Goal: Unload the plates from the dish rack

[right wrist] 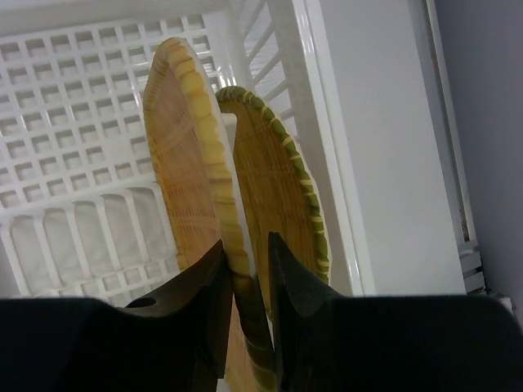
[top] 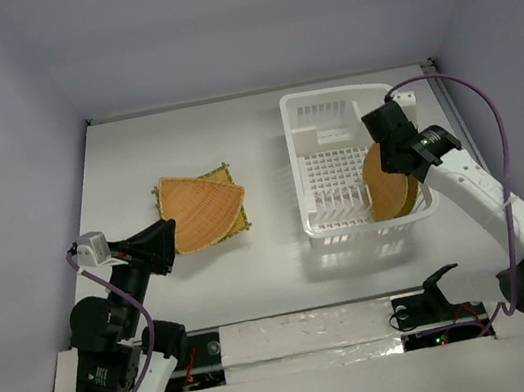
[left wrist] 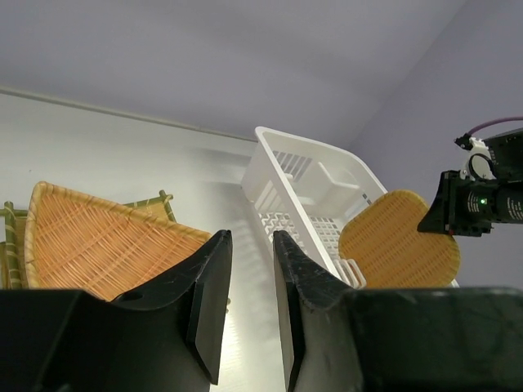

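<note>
The white dish rack [top: 301,118] stands at the back right. Two woven plates stand on edge in its near right corner: a yellow-rimmed one [right wrist: 176,171] and a green-rimmed one [right wrist: 274,180] right behind it. My right gripper [right wrist: 245,241] comes down from above, shut on the yellow-rimmed plate's rim [top: 389,184]. On the table to the left, an orange fan-shaped plate [top: 204,209] lies on a square green-edged plate [top: 233,193]. My left gripper [top: 170,238] hovers at the fan plate's near left edge, open a narrow gap [left wrist: 251,237] and holding nothing.
The rack's grid bottom [right wrist: 73,106] is bare to the left of the standing plates. A purple cable [top: 491,115] loops over the right arm. The table's right edge runs close beside the rack [right wrist: 384,147].
</note>
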`<state>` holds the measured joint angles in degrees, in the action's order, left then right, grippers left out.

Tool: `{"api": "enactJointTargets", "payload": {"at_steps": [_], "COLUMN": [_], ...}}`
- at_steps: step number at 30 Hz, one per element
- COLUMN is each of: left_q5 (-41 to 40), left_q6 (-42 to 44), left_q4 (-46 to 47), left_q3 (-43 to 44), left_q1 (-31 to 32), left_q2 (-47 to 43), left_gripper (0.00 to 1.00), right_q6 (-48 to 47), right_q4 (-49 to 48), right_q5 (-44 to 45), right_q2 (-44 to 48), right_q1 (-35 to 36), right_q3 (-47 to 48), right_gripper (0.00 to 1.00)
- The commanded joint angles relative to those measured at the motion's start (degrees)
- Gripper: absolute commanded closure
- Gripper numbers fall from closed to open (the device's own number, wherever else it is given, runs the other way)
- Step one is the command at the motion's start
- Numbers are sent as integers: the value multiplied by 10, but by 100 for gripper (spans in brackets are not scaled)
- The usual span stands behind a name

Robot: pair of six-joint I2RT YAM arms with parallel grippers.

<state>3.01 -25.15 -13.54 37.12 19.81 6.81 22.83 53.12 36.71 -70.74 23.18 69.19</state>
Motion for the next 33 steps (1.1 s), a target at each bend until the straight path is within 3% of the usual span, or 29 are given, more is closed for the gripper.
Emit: {"api": "enactJointTargets", "payload": {"at_steps": [1, 13, 24, 30, 33], "left_q5": [8, 6, 6, 7, 7], "left_q6": [2, 2, 1, 1, 1], "left_q4": [23, 23, 23, 23, 23], "left_q3": [9, 8, 8, 8, 7], "left_q1": [3, 3, 3, 3, 3], "left_q2": [-8, -8, -3, 0, 6], "left_gripper": [76, 74, 72, 70, 70], "right_q6": [-24, -72, -87, -39, -6], "right_q4": [8, 45, 45, -40, -119], "right_q5": [6, 44, 68, 34, -57], "right_q2": [3, -11, 25, 80, 100], "right_q1": [-3, -3, -3, 30, 49], "right_q3": [38, 114, 213, 242, 196], "right_gripper": [74, 100, 100, 100, 100]}}
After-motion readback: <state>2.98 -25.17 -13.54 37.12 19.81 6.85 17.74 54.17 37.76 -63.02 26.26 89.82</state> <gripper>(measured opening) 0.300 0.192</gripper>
